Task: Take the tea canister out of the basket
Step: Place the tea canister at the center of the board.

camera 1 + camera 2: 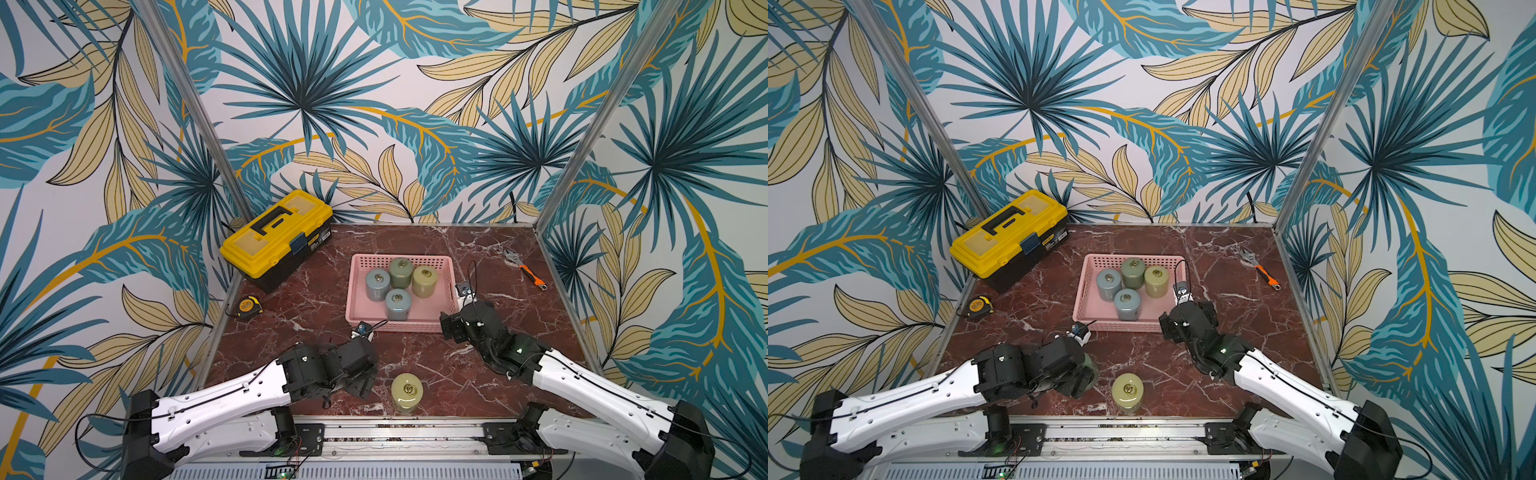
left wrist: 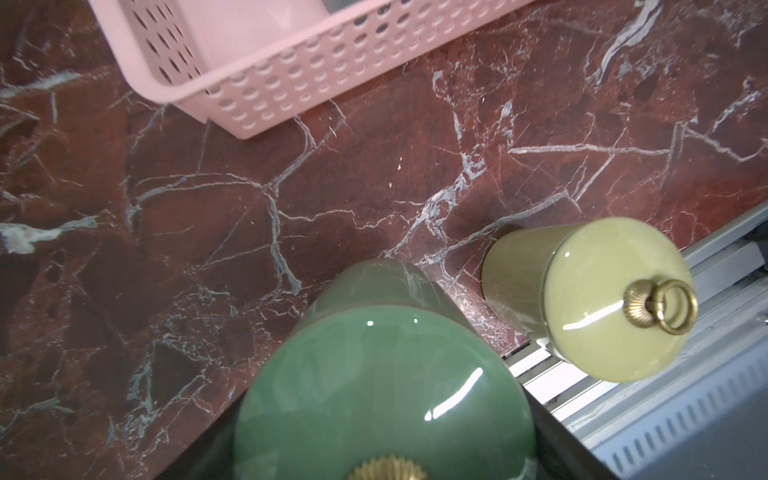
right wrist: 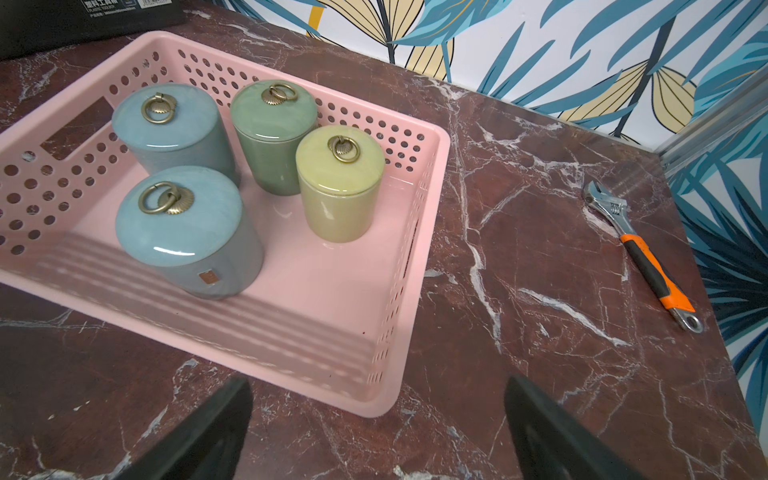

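Red, white-veined marble worktop (image 1: 457,374) enclosed by palm-leaf wallpaper (image 1: 374,104). Right claw (image 3: 380,382), spread wide and empty, faces the pink basket (image 3: 432,174) holding four tea canisters (image 3: 270,141). Left claw (image 1: 1081,382) straddles a green canister (image 1: 1093,365) near a yellow-green canister (image 1: 407,392); whether it grips cannot be told.

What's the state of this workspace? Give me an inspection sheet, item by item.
Surface: red marble table, no spills seen.
Job's things: pink basket holds four upright canisters; yellow-green canister stands outside on the table; green canister also outside.
Clutter: yellow toolbox, tape measure, wrench, all apart from the basket.
Grippers: left gripper around the green canister, grip unclear; right gripper open, empty, facing the basket's corner.
Cables: thin black cables loop at both wrists.
Surroundings: leaf-patterned walls, metal frame posts.
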